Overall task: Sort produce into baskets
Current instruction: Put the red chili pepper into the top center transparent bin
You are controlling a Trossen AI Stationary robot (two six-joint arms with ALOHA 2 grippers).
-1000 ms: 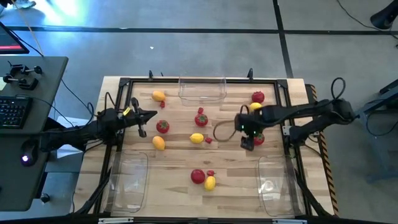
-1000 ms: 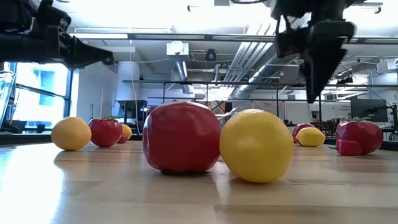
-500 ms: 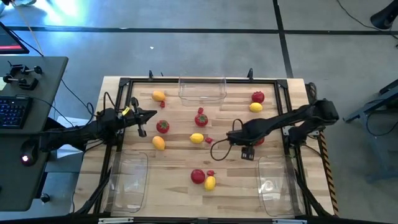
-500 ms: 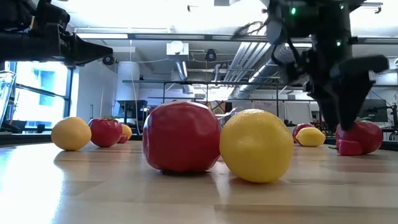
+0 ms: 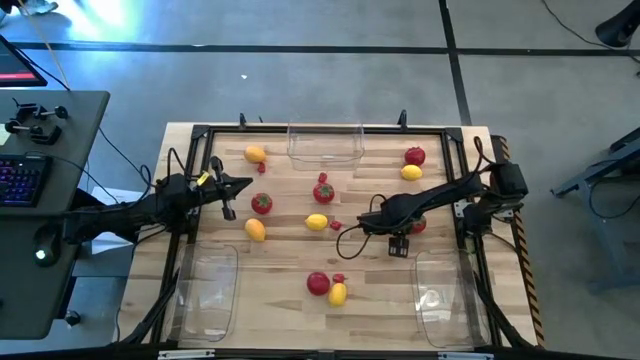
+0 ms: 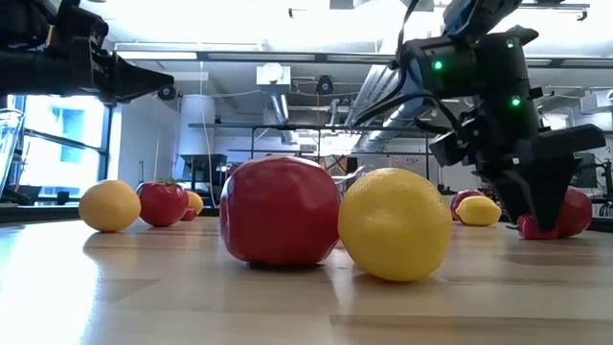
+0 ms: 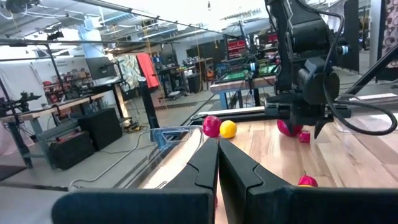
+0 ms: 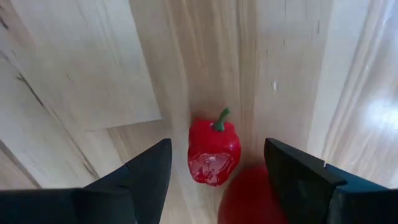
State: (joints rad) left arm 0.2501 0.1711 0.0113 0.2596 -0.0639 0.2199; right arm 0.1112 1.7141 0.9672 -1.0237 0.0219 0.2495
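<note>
Wooden planks of the bench (image 5: 290,255) carry a small red pepper (image 8: 213,152) framed between the open, empty right claw (image 8: 216,180), which could be nudged aside by an off-centre descent.

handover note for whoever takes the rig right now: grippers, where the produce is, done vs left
Right gripper: open, low over the table's right side, fingers either side of a small red fruit with a green stem.
Left gripper: shut, empty, waiting at the left edge.
Baskets: far, near left, near right; none shows any fruit.
Done: nothing sorted.
Left: all tomatoes, lemons and peppers, loose on the table.
</note>
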